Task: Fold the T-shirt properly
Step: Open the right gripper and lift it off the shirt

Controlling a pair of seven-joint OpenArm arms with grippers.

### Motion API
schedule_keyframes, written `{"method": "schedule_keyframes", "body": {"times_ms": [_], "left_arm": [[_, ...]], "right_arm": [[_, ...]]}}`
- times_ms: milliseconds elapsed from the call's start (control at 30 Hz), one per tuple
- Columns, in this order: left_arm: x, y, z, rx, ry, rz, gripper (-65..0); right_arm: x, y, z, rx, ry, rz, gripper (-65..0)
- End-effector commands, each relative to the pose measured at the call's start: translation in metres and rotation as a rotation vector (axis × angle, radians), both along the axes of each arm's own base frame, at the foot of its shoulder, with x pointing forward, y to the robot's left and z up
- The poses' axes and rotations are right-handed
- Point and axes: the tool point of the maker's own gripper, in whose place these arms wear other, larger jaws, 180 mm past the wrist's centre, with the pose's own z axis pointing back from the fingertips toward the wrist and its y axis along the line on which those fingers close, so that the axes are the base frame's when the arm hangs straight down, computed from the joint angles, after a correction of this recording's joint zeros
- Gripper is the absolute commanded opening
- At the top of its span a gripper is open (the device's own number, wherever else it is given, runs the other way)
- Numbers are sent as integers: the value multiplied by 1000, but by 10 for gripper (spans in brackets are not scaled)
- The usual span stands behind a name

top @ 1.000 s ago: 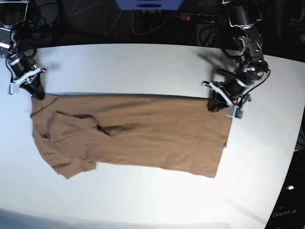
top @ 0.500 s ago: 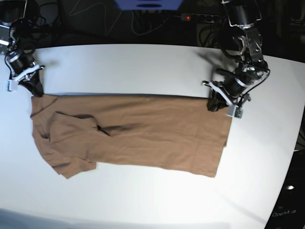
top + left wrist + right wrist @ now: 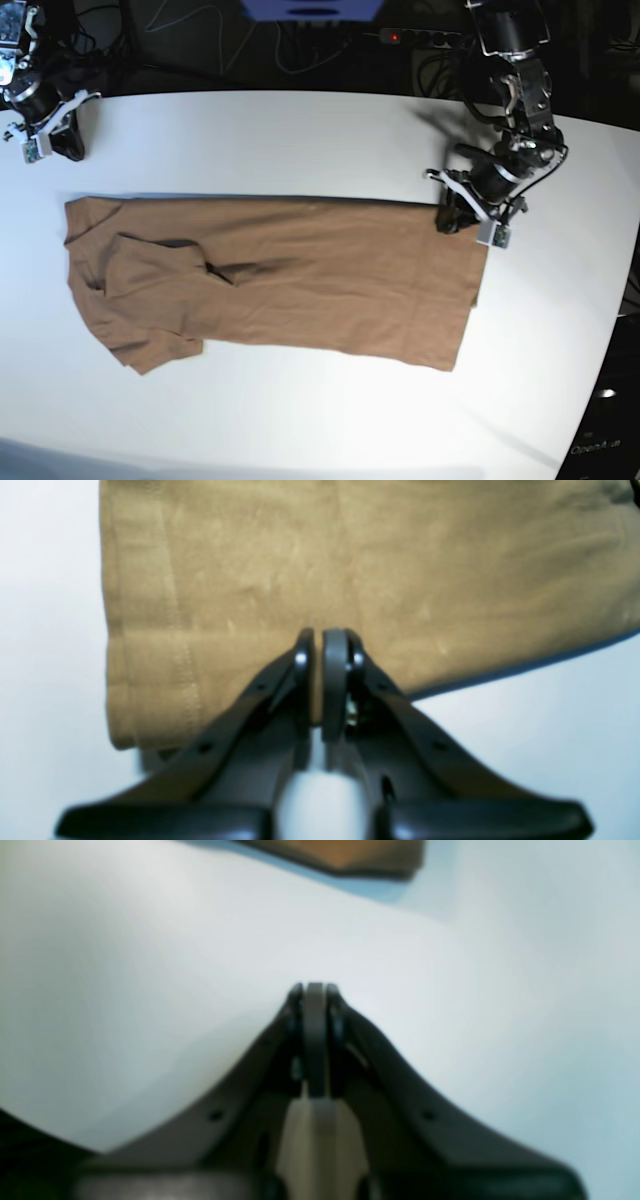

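The tan-brown T-shirt (image 3: 300,280) lies flat across the white table (image 3: 300,140), folded lengthwise, with a sleeve folded in at its left end. My left gripper (image 3: 447,218) sits at the shirt's back right corner. In the left wrist view (image 3: 317,635) its jaws are shut just above the edge of the fabric (image 3: 350,555) near the hem. My right gripper (image 3: 66,150) is shut and empty, off the shirt near the table's back left edge. The right wrist view shows it (image 3: 315,987) over bare table, with one shirt corner (image 3: 345,852) ahead.
A power strip with a red light (image 3: 415,37), cables and a blue object (image 3: 312,8) lie behind the table's back edge. Bare white table surrounds the shirt in front and behind.
My right gripper has left the shirt's back left corner and moved back and left toward the table edge. The shirt and my left gripper have not moved.
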Motion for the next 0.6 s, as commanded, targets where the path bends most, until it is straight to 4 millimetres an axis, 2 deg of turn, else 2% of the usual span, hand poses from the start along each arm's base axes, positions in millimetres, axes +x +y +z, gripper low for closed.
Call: {"method": "schedule_keyframes", "body": {"times_ms": [0,133,267,400,567], "left_arm": [[-47,9,-44,143,250,-62,-613],[-47,9,-44,143,250,-63,-613],[-47,8,-44,143,250,-65,-613],[-46,8,-44,141,248,-65,-613],[-46,7,-44,141,249,-65,-613]], "right_arm": [[15,-2,19,-13,-53,23,-644],[42,8,39,-93,-50,84,-644],[64,7,57,-260,-29,153,-644],[85,14,46,-433,48,234,-644],[94,32,32,-546,106,323,-644]]}}
